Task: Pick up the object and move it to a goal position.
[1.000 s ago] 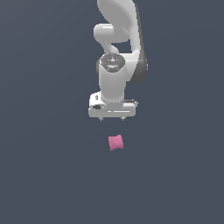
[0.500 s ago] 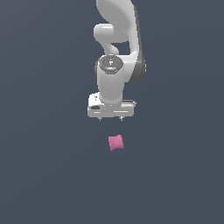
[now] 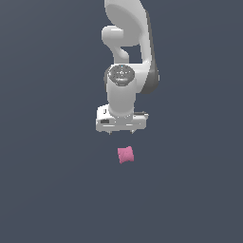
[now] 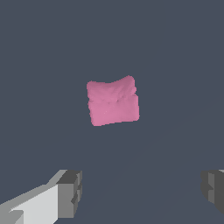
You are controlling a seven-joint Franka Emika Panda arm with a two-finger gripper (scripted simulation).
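Observation:
The object (image 3: 126,154) is a small pink block with pinched sides, lying on the dark grey floor in the exterior view. My gripper (image 3: 121,134) hangs above it and a little behind, not touching it. In the wrist view the object (image 4: 113,100) lies ahead of the gripper (image 4: 142,192), whose two grey fingertips (image 4: 70,192) stand wide apart with nothing between them. The gap between them is much wider than the block.
The white arm (image 3: 126,57) rises behind the gripper. The plain dark grey floor (image 3: 52,190) stretches on all sides, with no other object in view.
The gripper has drifted slightly toward the block and a touch lower. The block has not moved.

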